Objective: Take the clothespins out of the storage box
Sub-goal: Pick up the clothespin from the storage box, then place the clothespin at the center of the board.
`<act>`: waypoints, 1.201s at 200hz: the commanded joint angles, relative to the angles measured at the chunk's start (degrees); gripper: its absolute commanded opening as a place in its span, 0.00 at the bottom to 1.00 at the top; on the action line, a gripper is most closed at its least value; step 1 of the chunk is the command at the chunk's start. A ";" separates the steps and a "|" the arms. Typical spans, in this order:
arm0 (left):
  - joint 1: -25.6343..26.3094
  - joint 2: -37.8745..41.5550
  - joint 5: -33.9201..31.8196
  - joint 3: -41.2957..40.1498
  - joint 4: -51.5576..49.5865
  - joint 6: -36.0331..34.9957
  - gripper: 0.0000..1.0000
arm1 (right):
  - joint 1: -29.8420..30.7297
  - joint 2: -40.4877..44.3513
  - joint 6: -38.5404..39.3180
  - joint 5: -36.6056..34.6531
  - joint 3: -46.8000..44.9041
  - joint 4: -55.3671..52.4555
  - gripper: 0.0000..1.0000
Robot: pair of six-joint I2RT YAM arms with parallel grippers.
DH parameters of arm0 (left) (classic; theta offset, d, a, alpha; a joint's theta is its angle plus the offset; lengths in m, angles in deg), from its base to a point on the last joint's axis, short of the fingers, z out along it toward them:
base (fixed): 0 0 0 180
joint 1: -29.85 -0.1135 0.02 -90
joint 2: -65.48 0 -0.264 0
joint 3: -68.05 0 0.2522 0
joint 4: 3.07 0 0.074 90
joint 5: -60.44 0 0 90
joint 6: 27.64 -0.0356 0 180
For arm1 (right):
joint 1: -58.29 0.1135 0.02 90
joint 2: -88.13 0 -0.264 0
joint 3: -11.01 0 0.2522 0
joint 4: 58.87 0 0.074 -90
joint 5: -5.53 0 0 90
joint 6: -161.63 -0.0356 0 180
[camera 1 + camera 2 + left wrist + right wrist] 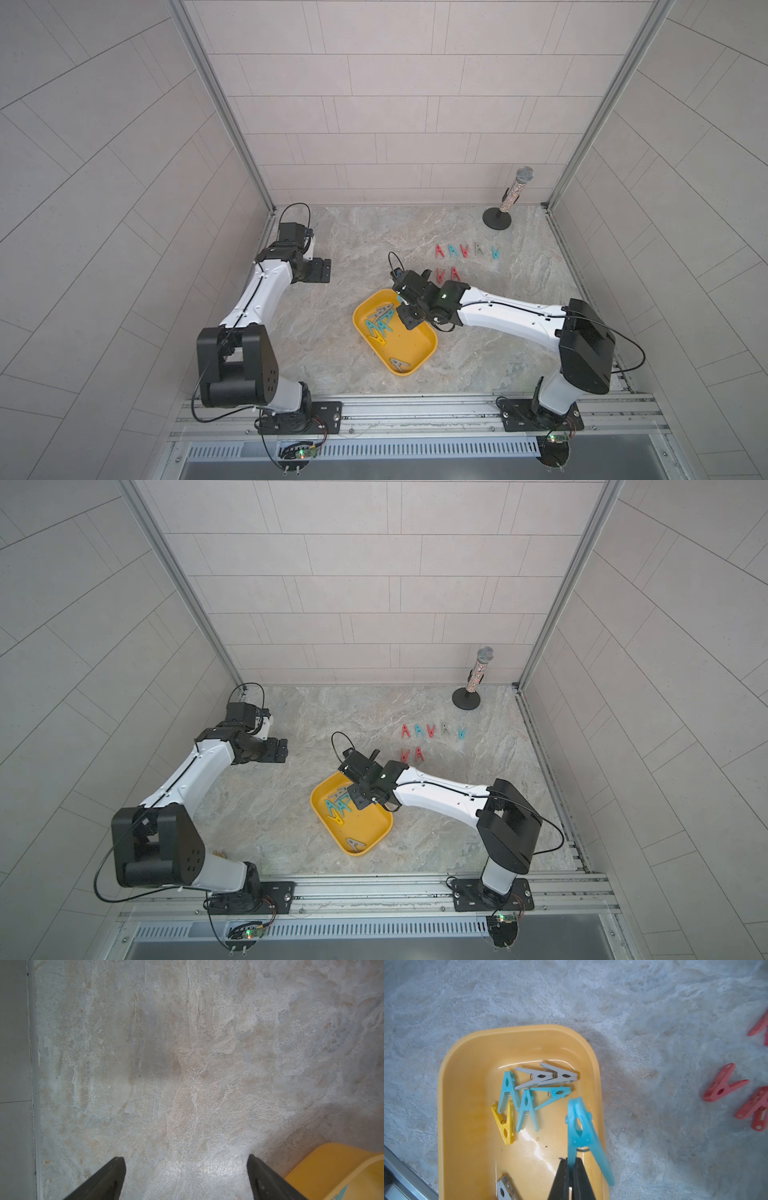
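The yellow storage box (415,345) lies on the stone table in both top views. In it are three teal clothespins (527,1109), two crossed grey ones (548,1077), a yellow one (505,1126) and a grey one (504,1188) at the near end. My right gripper (570,1160) is shut on one leg of another teal clothespin (579,1126), held above the box's right rim. Several red, grey and teal clothespins (465,250) lie in two rows on the table behind the box. My left gripper (186,1159) hangs open over bare table, left of the box.
A glittery microphone on a round black stand (511,195) stands at the back right corner. Tiled walls close in the table on three sides. A metal rail (415,411) with both arm bases runs along the front edge.
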 commanded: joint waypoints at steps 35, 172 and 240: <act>-0.29 0.46 0.22 -0.30 -0.50 -0.08 0.99 | -6.98 4.05 -0.37 -1.98 -2.52 -1.17 0.00; -0.28 -0.01 1.00 0.02 -0.94 -0.16 0.99 | -26.32 3.87 0.20 3.80 -8.59 -1.63 0.00; -0.27 -0.15 1.07 0.06 -0.96 -0.16 0.99 | -35.06 -0.23 0.82 8.14 -7.80 -2.51 0.00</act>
